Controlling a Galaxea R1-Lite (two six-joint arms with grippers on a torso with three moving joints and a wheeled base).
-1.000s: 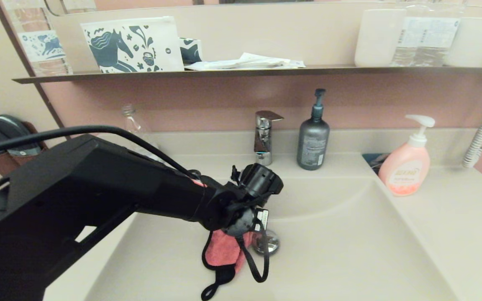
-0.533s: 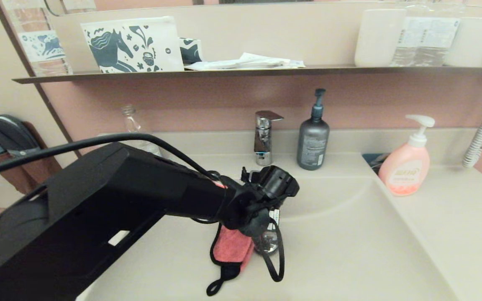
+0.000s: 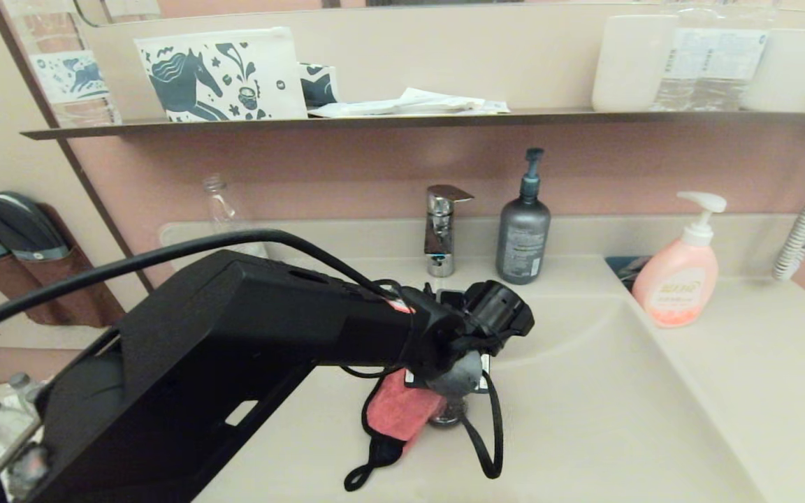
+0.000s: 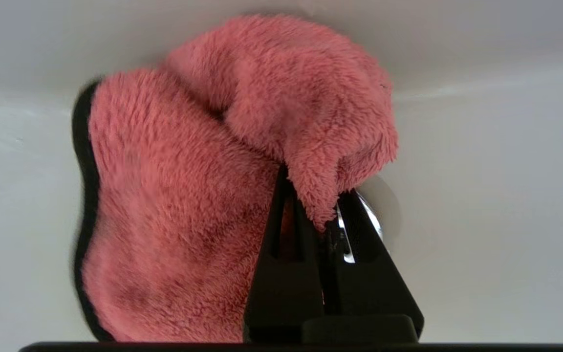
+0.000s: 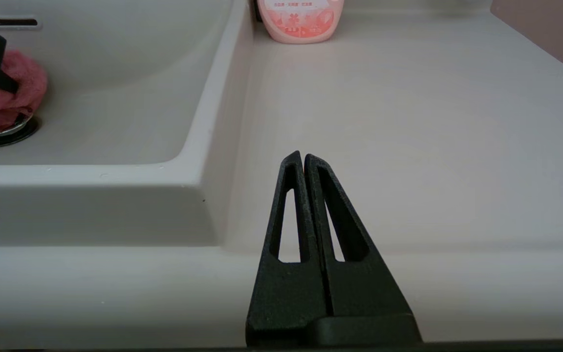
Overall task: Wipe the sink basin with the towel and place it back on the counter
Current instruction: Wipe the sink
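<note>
The coral-pink towel (image 3: pixel 399 412) with a black edge hangs bunched under my left gripper (image 4: pixel 316 195), which is shut on a fold of it. It rests low on the floor of the beige sink basin (image 3: pixel 584 426), partly covering the chrome drain plug (image 3: pixel 448 417). In the left wrist view the towel (image 4: pixel 188 195) fills the left and middle of the frame and the drain plug (image 4: pixel 381 210) peeks out behind one finger. My right gripper (image 5: pixel 303 156) is shut and empty, parked over the front of the counter (image 5: pixel 408 122), right of the basin. The towel (image 5: pixel 3 98) and the overflow slot (image 5: pixel 12 22) show in the right wrist view.
A chrome faucet (image 3: pixel 441 227), a grey pump bottle (image 3: pixel 523 230) and a pink soap bottle (image 3: pixel 678 272) stand along the back of the counter (image 3: pixel 759 363). A clear bottle (image 3: pixel 224 209) stands back left. The dark shelf (image 3: pixel 402 120) above carries a pouch and mugs. My left arm's black cable loops dangle into the basin.
My left arm has swept to the right across the basin, dragging the towel with it onto the drain plug.
</note>
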